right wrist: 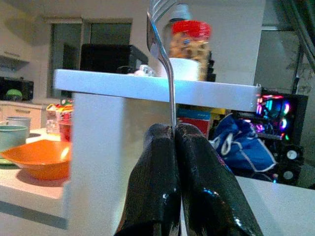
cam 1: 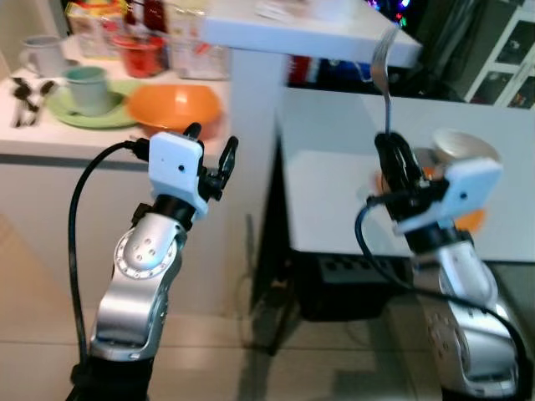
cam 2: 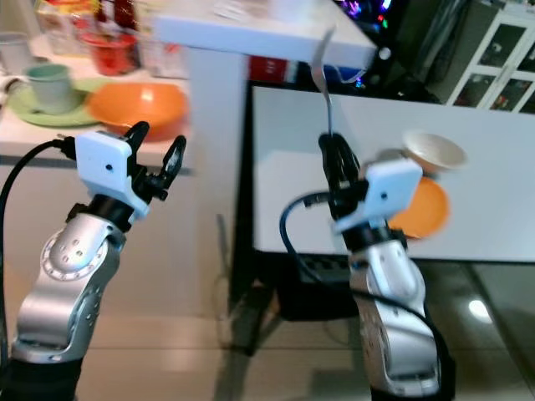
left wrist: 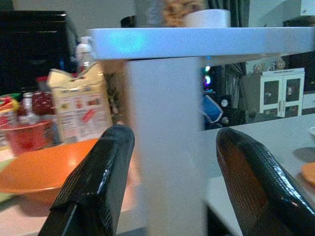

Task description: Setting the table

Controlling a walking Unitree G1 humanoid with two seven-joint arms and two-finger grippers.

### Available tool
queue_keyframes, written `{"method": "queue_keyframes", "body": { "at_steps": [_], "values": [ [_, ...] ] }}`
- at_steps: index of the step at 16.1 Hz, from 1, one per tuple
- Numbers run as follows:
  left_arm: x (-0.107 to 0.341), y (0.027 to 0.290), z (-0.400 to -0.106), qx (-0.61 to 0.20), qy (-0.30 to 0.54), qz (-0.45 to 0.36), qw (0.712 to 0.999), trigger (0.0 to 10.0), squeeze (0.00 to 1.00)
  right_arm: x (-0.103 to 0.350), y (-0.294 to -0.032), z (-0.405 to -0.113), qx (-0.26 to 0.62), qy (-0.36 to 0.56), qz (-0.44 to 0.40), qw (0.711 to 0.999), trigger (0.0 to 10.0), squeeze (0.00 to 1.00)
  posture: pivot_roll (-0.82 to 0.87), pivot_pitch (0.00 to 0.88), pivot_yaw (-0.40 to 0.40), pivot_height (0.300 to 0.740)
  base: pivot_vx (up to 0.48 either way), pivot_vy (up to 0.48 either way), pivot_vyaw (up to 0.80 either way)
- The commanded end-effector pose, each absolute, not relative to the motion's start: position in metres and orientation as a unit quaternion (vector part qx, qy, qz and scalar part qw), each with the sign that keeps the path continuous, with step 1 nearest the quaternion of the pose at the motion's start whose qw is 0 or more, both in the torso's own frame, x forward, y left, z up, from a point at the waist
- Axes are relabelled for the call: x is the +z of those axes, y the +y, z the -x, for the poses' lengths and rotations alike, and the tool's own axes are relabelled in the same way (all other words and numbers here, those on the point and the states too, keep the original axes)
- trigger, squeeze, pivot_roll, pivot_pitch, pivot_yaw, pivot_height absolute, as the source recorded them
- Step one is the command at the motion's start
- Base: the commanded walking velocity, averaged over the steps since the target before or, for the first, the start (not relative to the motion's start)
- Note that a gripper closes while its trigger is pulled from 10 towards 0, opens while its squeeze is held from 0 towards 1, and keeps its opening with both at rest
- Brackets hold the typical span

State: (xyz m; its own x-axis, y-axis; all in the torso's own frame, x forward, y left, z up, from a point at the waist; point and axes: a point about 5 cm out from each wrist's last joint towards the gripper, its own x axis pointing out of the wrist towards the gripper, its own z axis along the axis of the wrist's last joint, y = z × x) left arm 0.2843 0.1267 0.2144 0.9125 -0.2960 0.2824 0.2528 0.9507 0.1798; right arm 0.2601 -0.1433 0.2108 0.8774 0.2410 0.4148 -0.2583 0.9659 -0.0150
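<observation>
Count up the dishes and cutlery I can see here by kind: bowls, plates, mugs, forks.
Bowls: 2, orange bowl and white bowl
Plates: 2, green plate and orange plate
Mugs: 2, green mug and white mug
Forks: 1, fork in the right pincer
Total: 7

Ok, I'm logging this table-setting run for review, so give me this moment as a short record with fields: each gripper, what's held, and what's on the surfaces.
right gripper: shut on the fork, held upright, tines up, over the white table
left gripper: open, holding nothing, raised in front of the counter
table: an orange plate and a pale bowl beyond the right arm
counter: orange bowl, green cup on a green plate, red cup, carton
shelf: white, above the counter's end
</observation>
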Motion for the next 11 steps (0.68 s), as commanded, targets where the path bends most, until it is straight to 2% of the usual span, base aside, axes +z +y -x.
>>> {"method": "queue_keyframes", "body": {
  "at_steps": [1, 7, 9, 11],
  "values": [
    [0.217, 0.116, -0.286, -0.153, -0.163, -0.07, 0.972, 10.0, 0.0, 0.206, -0.154, -0.264, 0.104, -0.193, -0.011, 0.976, 10.0, 0.0, -0.04, 0.0, -0.047, 0.74, 0.0, -0.461, 0.0],
    [0.213, 0.119, -0.288, -0.146, -0.151, -0.063, 0.976, 10.0, 0.0, 0.206, -0.15, -0.266, 0.114, -0.187, -0.008, 0.976, 10.0, 0.0, -0.04, 0.0, -0.053, 0.74, 0.0, -0.459, 0.0],
    [0.207, 0.119, -0.292, -0.148, -0.112, -0.017, 0.983, 10.0, 0.0, 0.205, -0.152, -0.266, 0.111, -0.184, -0.006, 0.977, 10.0, 0.0, -0.05, 0.0, -0.042, 0.74, 0.0, 0.48, 0.0],
    [0.207, 0.123, -0.293, -0.129, -0.117, -0.038, 0.984, 10.0, 0.0, 0.206, -0.152, -0.267, 0.111, -0.18, -0.006, 0.977, 10.0, 0.0, -0.05, 0.0, -0.042, 0.74, 0.0, 0.386, 0.0]
  ]
}}
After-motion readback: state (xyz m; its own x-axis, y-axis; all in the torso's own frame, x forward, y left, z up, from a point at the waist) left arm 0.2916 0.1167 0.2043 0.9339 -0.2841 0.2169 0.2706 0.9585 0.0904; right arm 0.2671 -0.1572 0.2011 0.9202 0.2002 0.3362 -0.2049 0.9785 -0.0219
